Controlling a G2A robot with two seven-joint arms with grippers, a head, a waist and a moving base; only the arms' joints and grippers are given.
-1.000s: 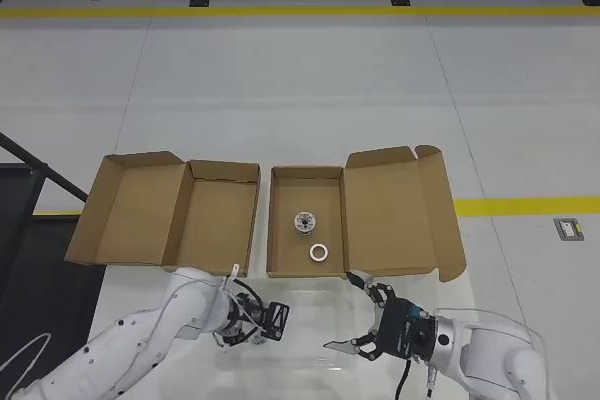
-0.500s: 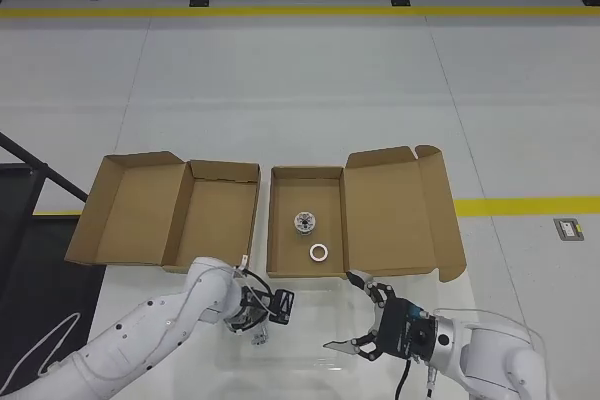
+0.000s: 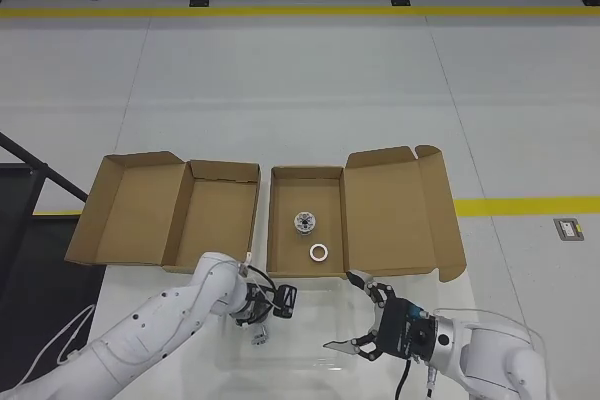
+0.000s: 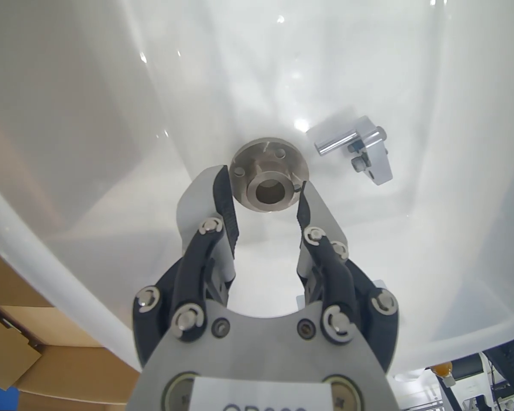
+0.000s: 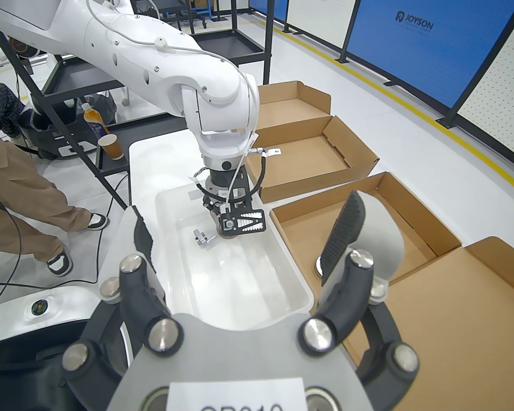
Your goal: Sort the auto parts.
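Observation:
My left gripper (image 4: 263,201) is closing just above a round metal flange hub (image 4: 267,179), down inside the white tray (image 4: 47,275). A shiny metal bracket (image 4: 355,151) lies on the tray floor just beside it. From above, the left gripper (image 3: 280,300) hangs near the tray's far end, with the bracket (image 3: 259,335) nearer me. My right gripper (image 3: 342,312) stands open with nothing in it at the tray's right side. In the right wrist view the right gripper (image 5: 246,224) faces the left gripper (image 5: 240,222) and the bracket (image 5: 203,237).
Two open cardboard boxes stand behind the tray. The left box (image 3: 220,215) holds nothing. The right box (image 3: 280,225) holds a gear-like part (image 3: 304,221) and a pale ring (image 3: 320,252). A person's legs (image 5: 21,198) show beside the table.
My left gripper has moved a little toward the boxes and to the right, closing over the flange hub. The bracket stays on the tray floor. The right arm has not moved.

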